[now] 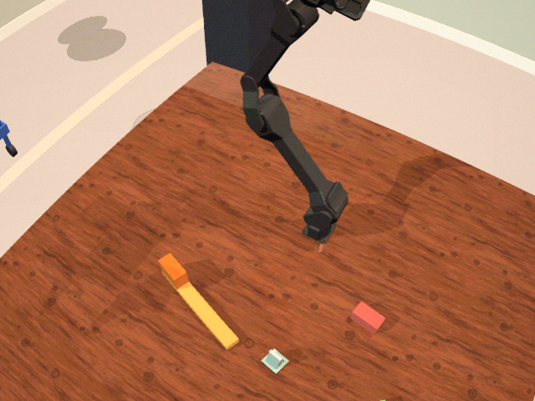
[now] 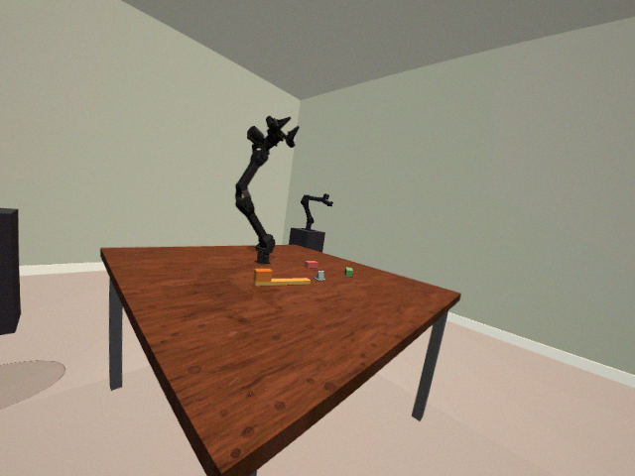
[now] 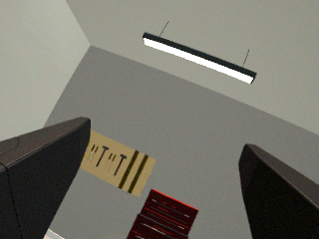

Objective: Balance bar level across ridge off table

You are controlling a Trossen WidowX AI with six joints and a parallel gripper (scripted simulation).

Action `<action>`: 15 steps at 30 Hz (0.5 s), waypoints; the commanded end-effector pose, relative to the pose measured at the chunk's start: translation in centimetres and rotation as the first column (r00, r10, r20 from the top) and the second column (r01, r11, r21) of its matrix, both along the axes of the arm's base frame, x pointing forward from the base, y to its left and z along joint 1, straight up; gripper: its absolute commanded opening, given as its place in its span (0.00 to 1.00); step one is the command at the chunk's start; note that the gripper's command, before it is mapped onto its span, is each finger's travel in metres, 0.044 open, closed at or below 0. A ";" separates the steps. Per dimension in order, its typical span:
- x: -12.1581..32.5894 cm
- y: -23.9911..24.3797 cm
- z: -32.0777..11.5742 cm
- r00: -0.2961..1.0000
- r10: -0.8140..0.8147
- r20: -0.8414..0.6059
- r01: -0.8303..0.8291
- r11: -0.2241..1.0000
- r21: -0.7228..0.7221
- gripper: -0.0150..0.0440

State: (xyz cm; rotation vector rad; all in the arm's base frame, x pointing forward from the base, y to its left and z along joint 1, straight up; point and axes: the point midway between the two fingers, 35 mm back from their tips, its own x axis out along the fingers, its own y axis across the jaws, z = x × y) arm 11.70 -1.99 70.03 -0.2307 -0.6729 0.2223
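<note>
On the brown desk (image 1: 129, 194) lie one yellow bar (image 1: 196, 300), one little ridge (image 1: 274, 359), one pink block (image 1: 367, 317), one green block (image 2: 349, 271). The tool (image 2: 285, 132), high up, is open, empty.

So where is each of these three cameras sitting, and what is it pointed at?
Top: high above the table, angled down at the yellow bar, the ridge piece and the red block; most of the arm shows.
Exterior: out in the room off a table corner, facing the walls; the whole arm, reared up, with its tool high.
Wrist: on the arm's end, tilted up at the ceiling lamp and wall; only two dark fingers, open and empty.
Top and exterior both show the bar lying on the table.
</note>
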 end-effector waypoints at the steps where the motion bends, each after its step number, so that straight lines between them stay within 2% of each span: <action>1: -0.4 2.2 -0.2 0.999 -0.043 0.032 0.046 0.995 -0.085 0.79; 15: 0.5 9.6 -2.0 0.975 -0.179 0.128 0.215 0.902 -0.375 0.79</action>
